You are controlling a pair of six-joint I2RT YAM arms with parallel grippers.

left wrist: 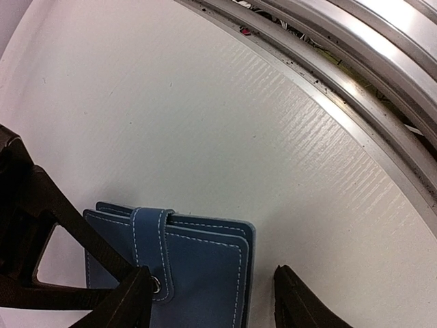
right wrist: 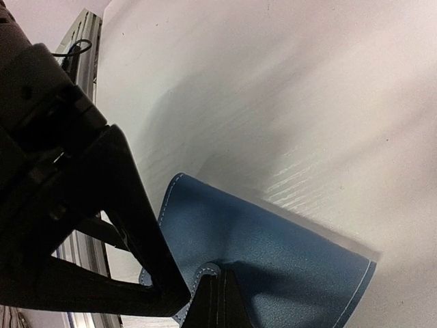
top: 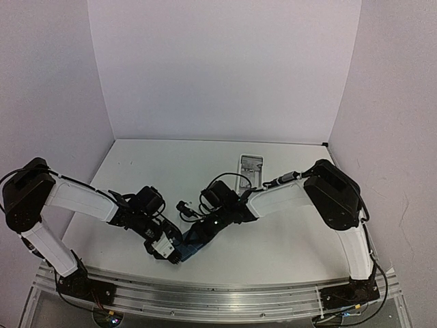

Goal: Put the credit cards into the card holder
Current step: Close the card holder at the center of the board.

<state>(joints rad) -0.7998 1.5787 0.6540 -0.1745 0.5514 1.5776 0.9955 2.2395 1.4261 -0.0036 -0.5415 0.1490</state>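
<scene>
The blue card holder point(top: 194, 238) lies folded near the table's front edge, between the two arms. In the left wrist view the card holder point(left wrist: 205, 266) shows its snap tab point(left wrist: 151, 246) fastened over the edge. My left gripper point(left wrist: 212, 290) is open and straddles it: one finger point(left wrist: 130, 304) overlaps the tab side, and the other finger point(left wrist: 300, 304) stands a little clear of the holder's side. My right gripper point(right wrist: 217, 294) is shut on the card holder point(right wrist: 287, 260) at its tab edge. No credit cards show in any view.
A long narrow white tray point(top: 250, 168) sits at the back, right of centre. The metal rail point(left wrist: 355, 61) of the arm bases runs close in front of the holder. The left gripper's black body point(right wrist: 75, 205) fills the left of the right wrist view.
</scene>
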